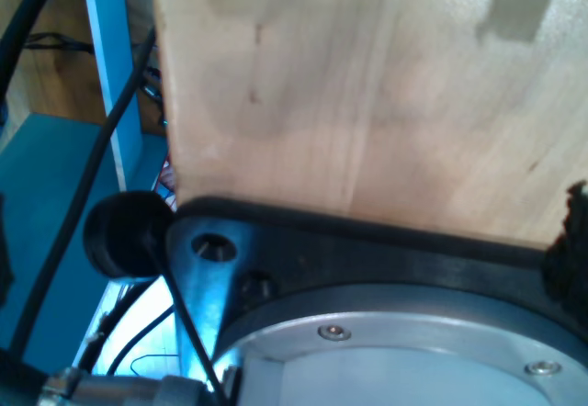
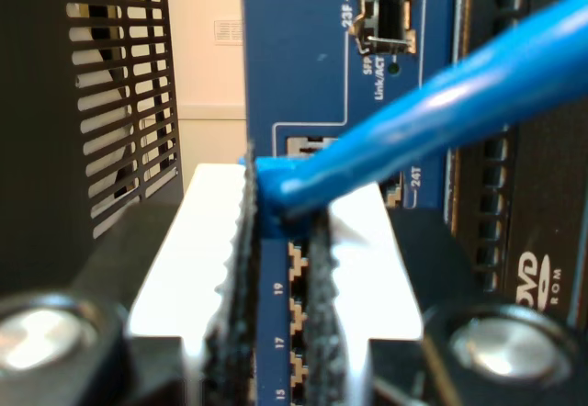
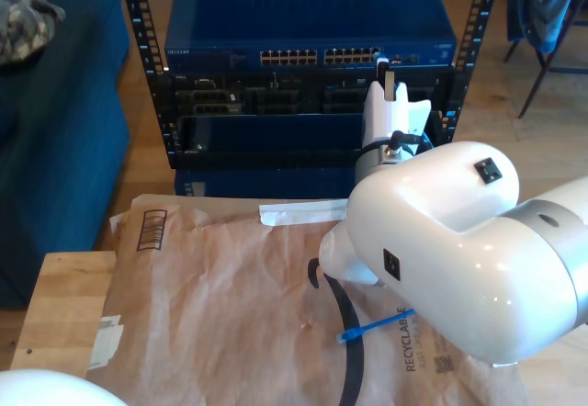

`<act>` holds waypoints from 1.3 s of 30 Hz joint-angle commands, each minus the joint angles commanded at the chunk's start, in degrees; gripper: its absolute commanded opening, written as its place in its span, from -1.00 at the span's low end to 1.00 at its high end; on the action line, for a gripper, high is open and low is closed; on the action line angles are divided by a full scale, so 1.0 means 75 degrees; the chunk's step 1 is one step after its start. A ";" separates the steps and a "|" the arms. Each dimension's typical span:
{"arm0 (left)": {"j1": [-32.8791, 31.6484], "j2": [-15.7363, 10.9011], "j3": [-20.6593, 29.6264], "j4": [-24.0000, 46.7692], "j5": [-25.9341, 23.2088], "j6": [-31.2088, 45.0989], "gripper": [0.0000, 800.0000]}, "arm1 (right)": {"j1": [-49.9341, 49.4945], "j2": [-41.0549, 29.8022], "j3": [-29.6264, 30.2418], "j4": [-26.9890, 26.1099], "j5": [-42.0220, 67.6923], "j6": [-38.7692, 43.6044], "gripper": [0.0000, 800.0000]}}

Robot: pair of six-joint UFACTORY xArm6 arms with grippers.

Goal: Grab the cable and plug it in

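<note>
My second gripper (image 2: pixel 283 241) is shut on the near end of the bright-blue cable (image 2: pixel 441 103), and its white fingers (image 2: pixel 207 241) press the blue boot between black ribbed pads. It sits right at the face of the blue network switch (image 2: pixel 303 57), by the ports numbered 15 to 19. The clear plug is hidden, so I cannot tell whether it is seated. In the exterior view this gripper (image 3: pixel 390 84) is at the right end of the switch's port row (image 3: pixel 317 57). The cable's free end (image 3: pixel 354 334) lies on the brown paper.
The switch (image 3: pixel 303 20) tops a rack with black units (image 3: pixel 276 103) below. Brown paper (image 3: pixel 230 287) covers the table beside a wooden board (image 3: pixel 64 305). An arm's white body (image 3: pixel 459 241) bulks at the exterior view's right. The first wrist view looks at wood (image 1: pixel 367 84) and black cables (image 1: pixel 73 213).
</note>
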 joint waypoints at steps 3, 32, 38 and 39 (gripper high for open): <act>0.0000 0.0000 0.0000 0.0000 0.0000 0.0000 1.00 | 0.0000 0.0012 -0.0059 0.0000 0.0000 0.0000 -1.00; 0.0000 0.0000 0.0000 0.0000 0.0000 0.0000 1.00 | -0.0059 0.0105 -0.0164 -0.0035 0.0000 0.0023 -1.00; 0.0000 0.0000 0.0000 0.0000 0.0000 0.0000 1.00 | -0.0047 0.0105 -0.0164 -0.0047 0.0000 0.0035 -1.00; 0.0000 0.0000 0.0000 0.0000 0.0000 0.0000 1.00 | -0.0047 0.0105 -0.0152 -0.0047 -0.0012 0.0035 -1.00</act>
